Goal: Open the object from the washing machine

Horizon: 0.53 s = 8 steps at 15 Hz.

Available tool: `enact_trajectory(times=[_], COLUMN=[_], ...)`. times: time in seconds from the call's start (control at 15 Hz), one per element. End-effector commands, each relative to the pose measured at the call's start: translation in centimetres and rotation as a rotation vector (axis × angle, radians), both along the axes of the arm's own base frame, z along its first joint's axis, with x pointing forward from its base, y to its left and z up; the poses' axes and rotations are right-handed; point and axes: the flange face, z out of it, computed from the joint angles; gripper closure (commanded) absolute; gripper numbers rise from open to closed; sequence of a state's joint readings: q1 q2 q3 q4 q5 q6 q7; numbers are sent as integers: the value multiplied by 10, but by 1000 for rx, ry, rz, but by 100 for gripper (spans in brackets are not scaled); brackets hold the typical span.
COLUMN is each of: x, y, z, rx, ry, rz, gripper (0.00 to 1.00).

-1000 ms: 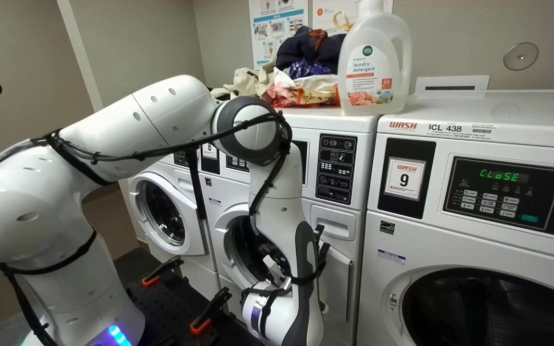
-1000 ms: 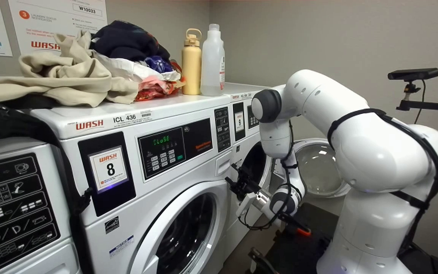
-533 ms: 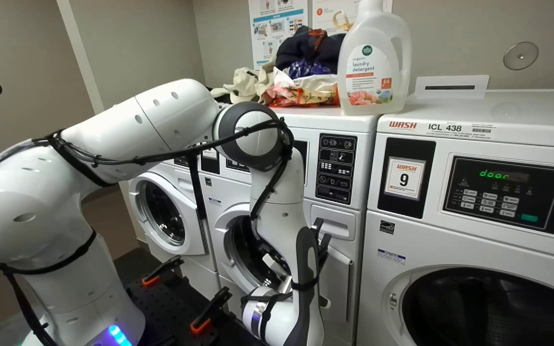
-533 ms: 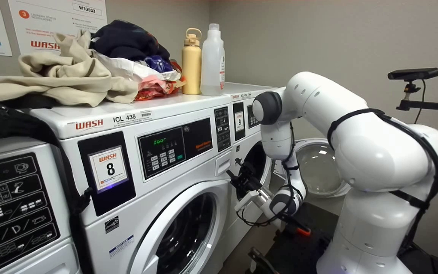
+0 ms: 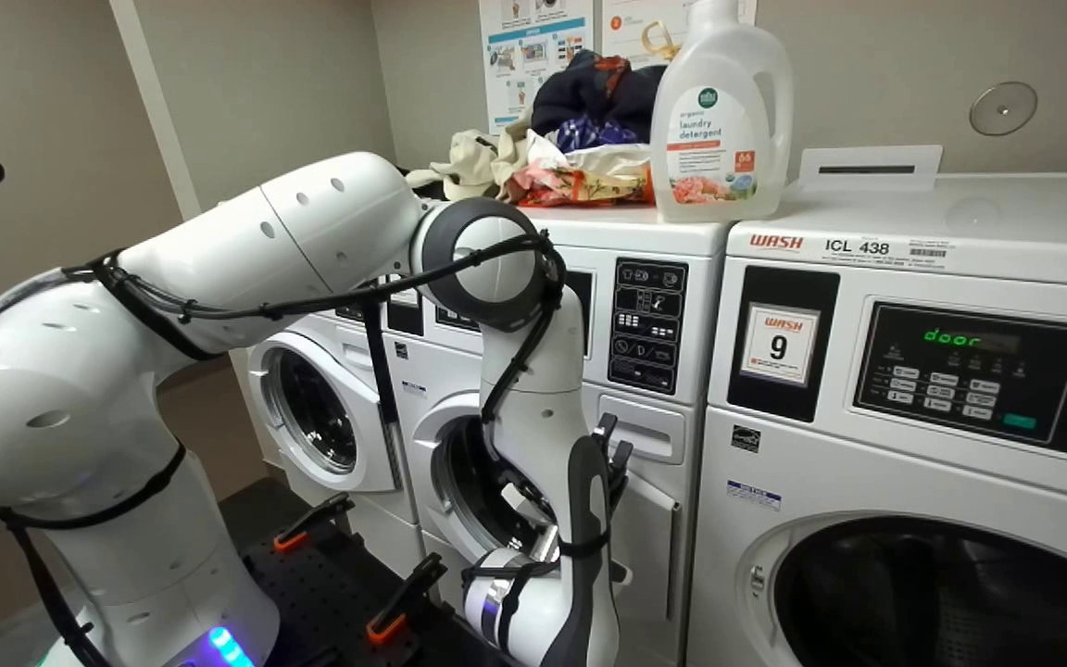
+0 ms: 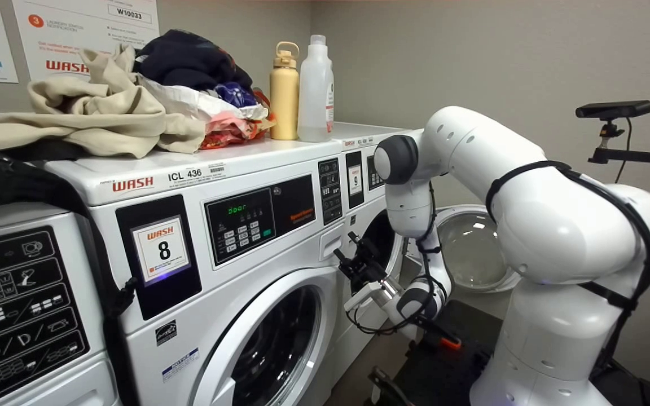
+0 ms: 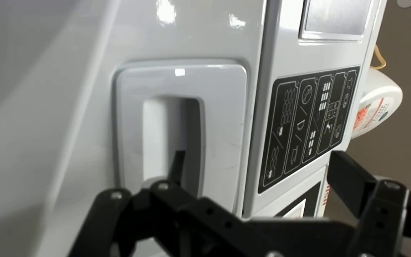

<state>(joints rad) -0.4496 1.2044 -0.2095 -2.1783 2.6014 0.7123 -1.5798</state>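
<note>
The white washing machine carries an "8" card and a black control panel. Its round door shows low on the front; whether it stands open I cannot tell. A white drawer with a recessed handle sits at its upper right and also shows in an exterior view. My gripper is open and empty, its fingers wide apart, close in front of the drawer. One fingertip overlaps the handle recess in the wrist view; contact cannot be told. The gripper also shows in both exterior views.
Washer "9" stands beside, its round door swung open near the arm. Clothes, a yellow bottle and a detergent bottle stand on top. Clamps sit on the black base table.
My gripper has risen slightly and tips a little more upward, staying open near the drawer. The arm's elbow shifted slightly. Both washer displays changed from "CLOSE" to "door".
</note>
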Motion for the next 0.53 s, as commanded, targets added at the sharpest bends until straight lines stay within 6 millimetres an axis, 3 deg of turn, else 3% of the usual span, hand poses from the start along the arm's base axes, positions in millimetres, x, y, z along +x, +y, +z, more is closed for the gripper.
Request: enact_trajectory(times=[0.0,0.47], x=[11,30], y=[0,-2], z=[10,21], rx=[16,4], ry=[-4,-17], rz=[4,20], gripper=[0,0])
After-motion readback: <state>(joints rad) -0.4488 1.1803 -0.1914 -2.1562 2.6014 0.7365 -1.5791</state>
